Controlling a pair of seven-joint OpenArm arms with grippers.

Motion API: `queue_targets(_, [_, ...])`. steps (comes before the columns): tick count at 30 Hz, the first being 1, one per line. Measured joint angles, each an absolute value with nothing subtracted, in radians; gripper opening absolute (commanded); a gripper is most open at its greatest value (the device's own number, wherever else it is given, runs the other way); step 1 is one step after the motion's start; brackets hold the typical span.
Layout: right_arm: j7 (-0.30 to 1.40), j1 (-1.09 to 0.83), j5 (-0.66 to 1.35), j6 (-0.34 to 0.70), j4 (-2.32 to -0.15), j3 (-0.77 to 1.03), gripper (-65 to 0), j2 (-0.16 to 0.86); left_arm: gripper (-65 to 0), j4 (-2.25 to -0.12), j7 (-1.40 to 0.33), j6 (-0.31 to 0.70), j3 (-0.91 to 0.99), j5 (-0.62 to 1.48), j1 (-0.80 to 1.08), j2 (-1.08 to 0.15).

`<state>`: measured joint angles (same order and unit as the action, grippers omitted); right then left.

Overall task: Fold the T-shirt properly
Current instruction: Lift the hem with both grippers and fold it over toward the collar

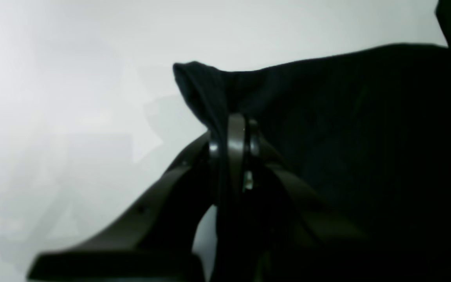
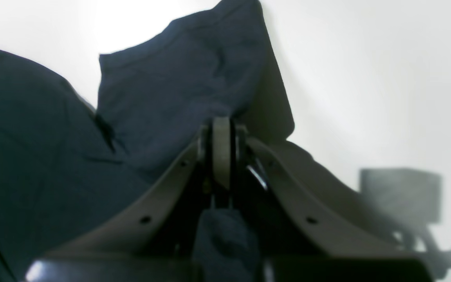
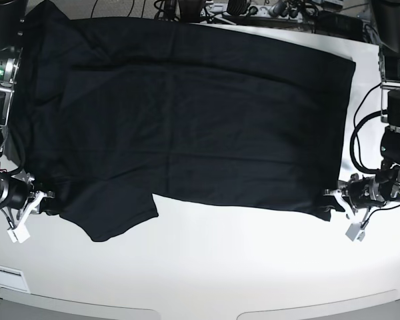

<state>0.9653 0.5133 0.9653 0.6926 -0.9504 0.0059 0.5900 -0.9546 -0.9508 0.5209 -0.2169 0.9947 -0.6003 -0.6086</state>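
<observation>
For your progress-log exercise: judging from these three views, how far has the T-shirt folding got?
Done: the T-shirt lies spread flat on the white table, with no fold visible. In hand: the left gripper is shut on one near edge corner and the right gripper is shut on the fabric near the sleeve. Left: every fold, starting by carrying the gripped edge across the shirt.

Left gripper (image 1: 235, 129) low at the near right of the base view, jaws pinched together on dark cloth. Right gripper (image 2: 221, 135) low at the near left, jaws likewise closed on cloth.
</observation>
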Motion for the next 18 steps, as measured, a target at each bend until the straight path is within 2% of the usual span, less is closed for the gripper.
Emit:
queue_targets(6, [1.015, 0.51, 0.98, 0.693, -1.037, -0.059, -65.0, 0.608, -65.0, -0.955, -1.054, 0.59, -0.217, 1.071, -0.596, -0.607])
queue_targets(12, [1.192, 0.466, 1.182, 0.693, -1.18, -0.057, -65.0, 0.697, -65.0, -0.955, -1.083, 0.614, -0.217, 1.085, -0.596, -0.656])
queue_targets(18, [1.21, 0.355, 1.206, 0.693, -1.318, -0.064, -65.0, 0.732, -65.0, -0.955, -1.103, 0.653, -0.217, 1.119, -0.596, -0.671])
